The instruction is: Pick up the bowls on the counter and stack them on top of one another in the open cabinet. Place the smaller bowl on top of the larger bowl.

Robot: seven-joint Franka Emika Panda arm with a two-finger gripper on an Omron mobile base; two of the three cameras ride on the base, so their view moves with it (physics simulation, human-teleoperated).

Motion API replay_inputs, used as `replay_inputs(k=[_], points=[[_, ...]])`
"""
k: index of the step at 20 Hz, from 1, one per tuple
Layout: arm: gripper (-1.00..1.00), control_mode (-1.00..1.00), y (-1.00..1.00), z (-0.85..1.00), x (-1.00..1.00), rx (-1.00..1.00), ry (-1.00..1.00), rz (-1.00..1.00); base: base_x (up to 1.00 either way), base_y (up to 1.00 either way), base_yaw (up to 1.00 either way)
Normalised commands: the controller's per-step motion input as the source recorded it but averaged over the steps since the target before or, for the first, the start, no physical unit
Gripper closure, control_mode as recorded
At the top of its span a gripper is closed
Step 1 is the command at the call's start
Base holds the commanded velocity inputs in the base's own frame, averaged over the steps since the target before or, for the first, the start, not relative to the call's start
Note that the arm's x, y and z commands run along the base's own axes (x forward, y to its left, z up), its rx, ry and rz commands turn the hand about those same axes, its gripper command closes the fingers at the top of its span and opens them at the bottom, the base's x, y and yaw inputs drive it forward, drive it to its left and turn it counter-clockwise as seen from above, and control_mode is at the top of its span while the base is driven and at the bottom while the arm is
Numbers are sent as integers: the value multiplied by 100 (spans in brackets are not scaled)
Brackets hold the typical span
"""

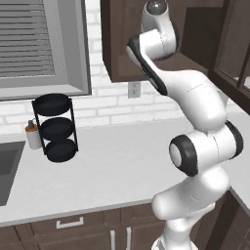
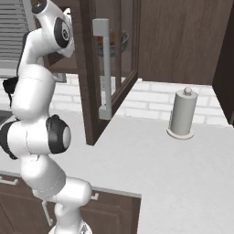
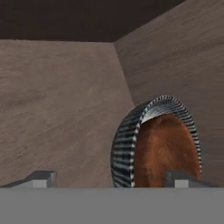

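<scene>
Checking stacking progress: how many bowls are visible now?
2, both in the cabinet: the brown bowl sits nested inside the grey bowl, in front of the gripper.

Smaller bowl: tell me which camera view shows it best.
The hand view: the smaller bowl sits close, nested inside the larger bowl. The right base view catches a reddish-brown glimpse through the glass door. The left base view hides it behind the arm.

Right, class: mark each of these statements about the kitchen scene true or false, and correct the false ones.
1. The small reddish-brown bowl sits inside the wider dark grey bowl. True.
2. Both bowls stand on the white-grey counter. False: they are inside the dark brown wooden cabinet.
3. The black three-tier rack holds a bowl. False: its trays are bare.
4. A grey paper-towel holder stands on the counter. True.
</scene>
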Motion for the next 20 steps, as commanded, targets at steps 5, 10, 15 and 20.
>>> replay_inputs(k=[5, 10, 15, 20], points=[[-100, -100, 32, -27, -100, -1, -27, 0, 0, 0, 0], [-100, -100, -3, -98, -100, 0, -19, 0, 0, 0, 0], [-100, -100, -65, -100, -100, 0, -1, 0, 0, 0, 0], [-100, -100, -97, -100, -100, 3, 0, 0, 0, 0, 0]])
